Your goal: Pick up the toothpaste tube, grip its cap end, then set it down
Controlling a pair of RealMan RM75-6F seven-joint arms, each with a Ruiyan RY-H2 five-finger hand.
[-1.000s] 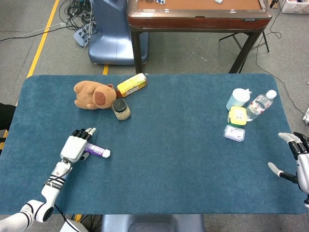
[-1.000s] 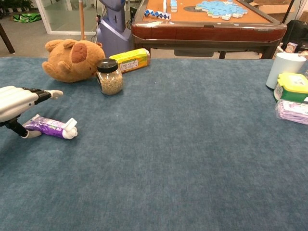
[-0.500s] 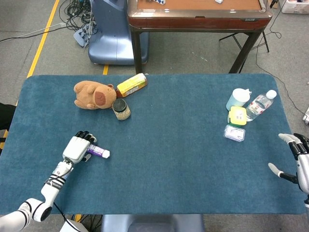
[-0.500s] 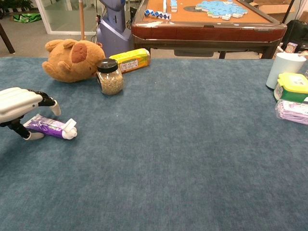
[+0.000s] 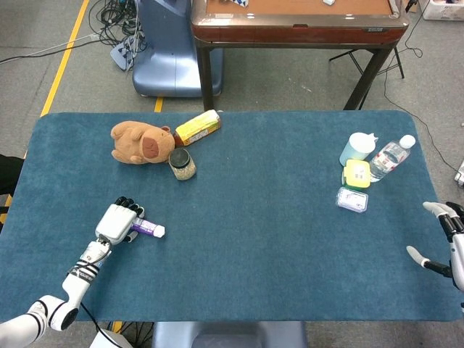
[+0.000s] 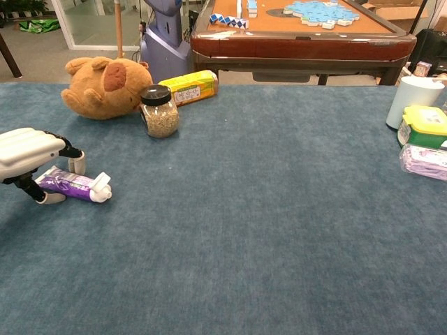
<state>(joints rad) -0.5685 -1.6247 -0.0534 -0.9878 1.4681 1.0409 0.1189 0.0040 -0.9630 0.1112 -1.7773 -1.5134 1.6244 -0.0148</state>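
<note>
My left hand (image 6: 28,157) arches over the tube (image 6: 70,185), fingers curled down either side, not yet clamped. The tube lies flat on the table (image 5: 275,217), cap pointing right. My right hand (image 5: 449,243) waits open, far off. Risk: fingers closing off-centre would roll the tube away.

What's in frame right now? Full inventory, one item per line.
toothpaste tube: 1, purple, white cap, lying left, under left robot hand
plush toy: 1, brown, far left
jar: 1, black lid, beside plush toy
box: 1, yellow, far edge
cup: 1, pale teal, right
water bottle: 1, clear, standing right
container: 1, yellow lid
wipes pack: 1, clear
table: 1, blue cloth
left robot hand: white, curled over tube
right robot hand: open, right edge
</note>
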